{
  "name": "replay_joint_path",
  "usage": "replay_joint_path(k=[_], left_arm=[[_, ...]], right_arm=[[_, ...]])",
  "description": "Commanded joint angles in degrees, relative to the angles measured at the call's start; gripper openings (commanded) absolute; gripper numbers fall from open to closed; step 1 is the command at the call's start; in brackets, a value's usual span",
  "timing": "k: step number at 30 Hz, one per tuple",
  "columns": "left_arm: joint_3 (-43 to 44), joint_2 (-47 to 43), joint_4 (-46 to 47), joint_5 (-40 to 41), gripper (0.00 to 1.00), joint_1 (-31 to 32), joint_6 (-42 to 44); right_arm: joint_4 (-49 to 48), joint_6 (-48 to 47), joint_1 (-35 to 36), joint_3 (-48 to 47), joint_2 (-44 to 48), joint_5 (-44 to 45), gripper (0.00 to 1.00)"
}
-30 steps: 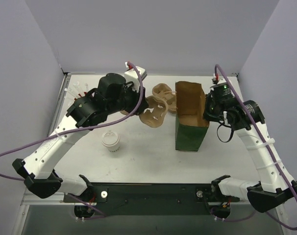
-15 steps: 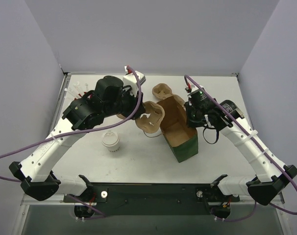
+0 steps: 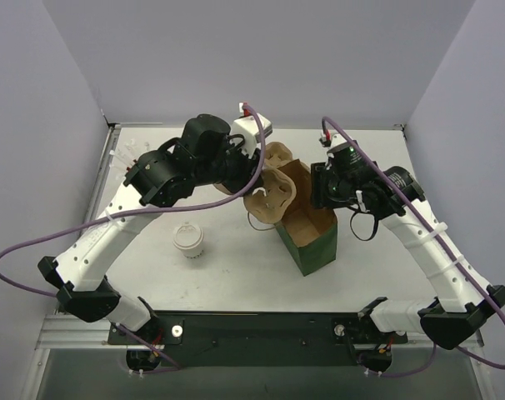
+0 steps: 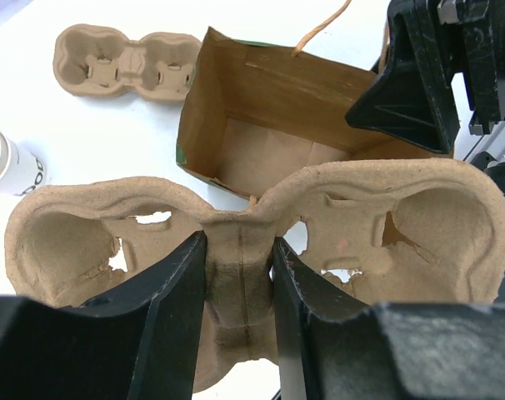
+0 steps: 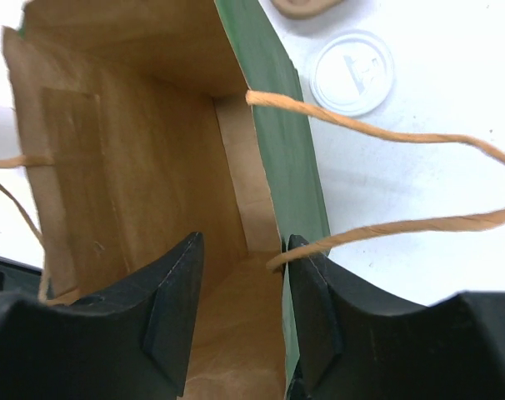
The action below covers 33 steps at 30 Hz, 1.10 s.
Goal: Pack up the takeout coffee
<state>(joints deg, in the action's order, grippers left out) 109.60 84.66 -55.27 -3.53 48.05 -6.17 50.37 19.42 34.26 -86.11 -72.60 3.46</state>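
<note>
Takeout coffee (image 3: 188, 241) upright, long axis vertical

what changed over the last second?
The right gripper dragged the paper bag leftward and skewed it, then loosened; its jaws now straddle the bag wall, apart. The left gripper carried the pulp carrier right, toward the bag's mouth. Unchanged: left grip, coffee cup, spare carrier.

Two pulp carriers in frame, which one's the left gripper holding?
The carrier beside the paper bag's open mouth: the left gripper is clamped on its centre ridge. The other carrier lies on the table farther back, untouched.
</note>
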Motion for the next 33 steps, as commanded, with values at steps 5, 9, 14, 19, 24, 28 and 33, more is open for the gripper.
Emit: replay_joint_path(k=[5,9,14,19,24,28,33], left_arm=[[6.94,4.28,0.59,-0.33,0.32,2.13,5.91],[9.48,6.04,1.30,-0.60,0.32,3.01,7.93],[11.51,8.15,1.13,-0.51,0.32,3.63,7.93],[12.30,8.94,1.04,-0.16,0.32,4.06,8.11],[14.50,10.43,0.60,-0.60,0.32,4.50,8.28],[17.57,12.45,-0.28,-0.78,0.32,5.29,8.63],[22.05,15.35,-2.21,-0.60,0.32,6.00,9.25]], right_arm=[[1.40,-0.52,-3.76,-4.86,0.26,-0.21,0.42],[2.54,-1.14,-6.30,-5.48,1.22,-0.48,0.42],[5.17,-0.53,-7.89,-3.90,5.18,-1.79,0.44],[7.20,0.09,-7.89,-3.89,10.19,-2.94,0.45],[6.85,-4.73,-9.38,-8.55,6.17,-0.74,0.47],[1.15,-9.57,-15.44,-8.29,0.89,-8.11,0.43],[-3.34,-12.91,-18.09,-7.41,-3.69,-15.58,0.42]])
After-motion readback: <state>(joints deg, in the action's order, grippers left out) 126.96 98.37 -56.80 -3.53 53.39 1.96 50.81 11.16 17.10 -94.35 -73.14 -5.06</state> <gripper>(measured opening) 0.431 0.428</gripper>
